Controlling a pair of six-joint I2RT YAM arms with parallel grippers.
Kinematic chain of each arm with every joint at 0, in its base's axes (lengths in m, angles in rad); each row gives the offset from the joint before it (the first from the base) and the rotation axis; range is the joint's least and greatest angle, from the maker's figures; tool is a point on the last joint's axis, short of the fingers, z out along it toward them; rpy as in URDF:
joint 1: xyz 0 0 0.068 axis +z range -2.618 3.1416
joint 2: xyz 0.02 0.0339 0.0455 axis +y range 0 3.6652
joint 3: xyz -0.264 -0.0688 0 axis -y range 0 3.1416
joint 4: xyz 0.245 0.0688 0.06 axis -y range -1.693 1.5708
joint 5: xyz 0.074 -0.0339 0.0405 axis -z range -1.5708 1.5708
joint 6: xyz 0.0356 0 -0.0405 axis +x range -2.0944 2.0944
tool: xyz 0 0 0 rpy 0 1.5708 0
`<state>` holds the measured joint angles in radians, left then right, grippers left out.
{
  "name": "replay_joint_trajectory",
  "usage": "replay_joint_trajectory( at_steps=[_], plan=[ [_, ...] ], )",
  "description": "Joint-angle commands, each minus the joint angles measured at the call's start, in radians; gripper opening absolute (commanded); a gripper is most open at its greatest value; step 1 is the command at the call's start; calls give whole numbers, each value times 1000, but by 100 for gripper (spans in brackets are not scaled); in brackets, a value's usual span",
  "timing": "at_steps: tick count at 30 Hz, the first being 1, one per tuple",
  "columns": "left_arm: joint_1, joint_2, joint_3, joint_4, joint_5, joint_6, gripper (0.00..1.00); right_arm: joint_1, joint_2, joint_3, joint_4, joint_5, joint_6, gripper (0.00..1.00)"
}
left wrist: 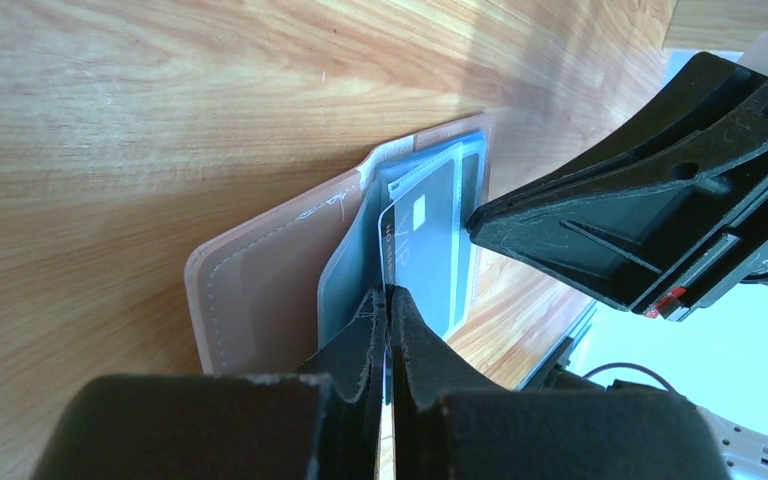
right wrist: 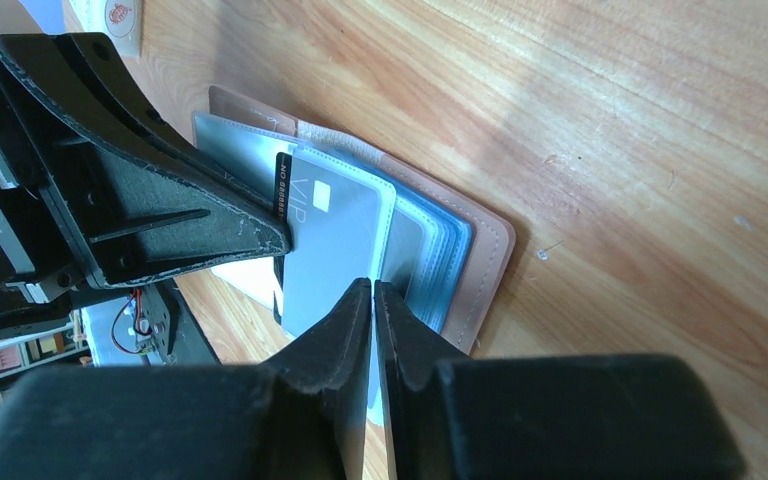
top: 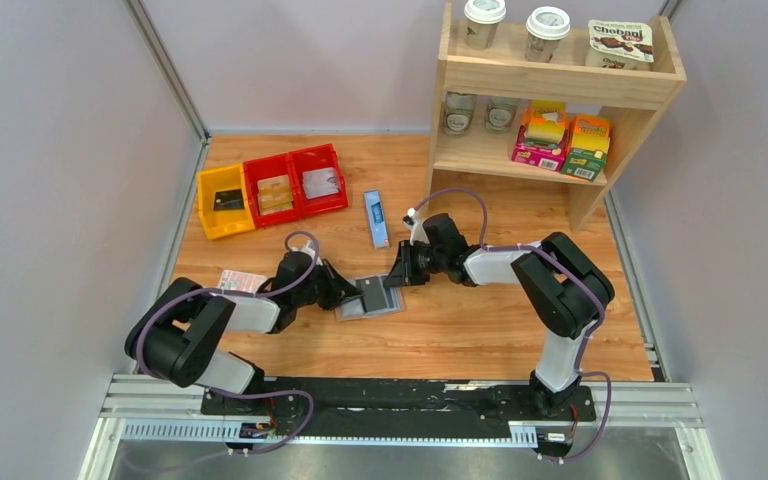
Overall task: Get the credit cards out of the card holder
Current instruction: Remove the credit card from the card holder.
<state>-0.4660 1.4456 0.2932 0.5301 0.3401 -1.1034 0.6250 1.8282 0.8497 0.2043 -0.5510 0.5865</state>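
Right hand (right wrist: 373, 292), pinched on the card holder (right wrist: 485, 250) lining, seems to anchor it while left hand (left wrist: 388, 298) clamps a credit card (left wrist: 422, 255) by its edge.

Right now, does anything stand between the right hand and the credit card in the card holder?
Nothing visible does. The left hand is shut at the credit card's edge, apparently gripping it; the right hand pinches the card holder's opposite side.

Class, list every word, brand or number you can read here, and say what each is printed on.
"Chobani": carton on the shelf, top level.
"VIP": grey credit card in the card holder.
The number on that card's edge, the cups, the boxes and the blue box are too small or blurred.
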Motion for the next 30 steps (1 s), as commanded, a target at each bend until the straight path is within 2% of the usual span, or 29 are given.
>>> replay_joint_trajectory(
  at_steps=[1,14,21,30],
  plan=[
    [16,7,-26,24,0,4,6,-5,39,-23,-45,46,-37,14],
    [20,25,-9,19,17,22,5,-5,-27,37,-26,-35,12,16],
    [21,38,7,5,25,36,4,-1,-17,89,-5,-92,32,18],
    [23,41,18,-5,30,43,4,1,13,94,-6,-86,36,17]
  ],
)
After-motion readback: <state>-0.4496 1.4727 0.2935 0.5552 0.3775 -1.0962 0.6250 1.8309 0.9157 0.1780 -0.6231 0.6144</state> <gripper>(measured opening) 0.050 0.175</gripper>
